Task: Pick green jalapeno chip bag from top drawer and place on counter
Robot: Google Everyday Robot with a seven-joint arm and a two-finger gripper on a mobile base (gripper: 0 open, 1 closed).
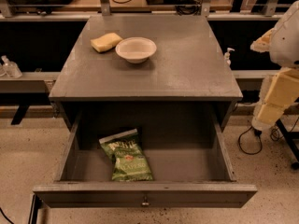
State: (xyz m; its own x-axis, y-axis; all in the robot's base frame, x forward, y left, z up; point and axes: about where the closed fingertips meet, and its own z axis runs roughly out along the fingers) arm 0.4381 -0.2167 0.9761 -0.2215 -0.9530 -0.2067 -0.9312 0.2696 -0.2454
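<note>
The green jalapeno chip bag (125, 155) lies flat in the open top drawer (145, 194), left of centre on the drawer floor, with its pale sealed edge towards the back. The drawer is pulled fully out, and its small metal knob (145, 201) is on the front panel. The counter (187, 64) is the dark-grey cabinet top above it. My arm comes in at the right edge of the camera view. My gripper (262, 41) hangs beside the counter's right side, well away from the bag and holding nothing that shows.
A yellow sponge (106, 42) and a white bowl (136, 49) sit on the counter's back left. A small pump bottle (228, 56) stands behind the right edge. Cables (250, 143) trail on the floor at right. Rails and benches run behind the cabinet.
</note>
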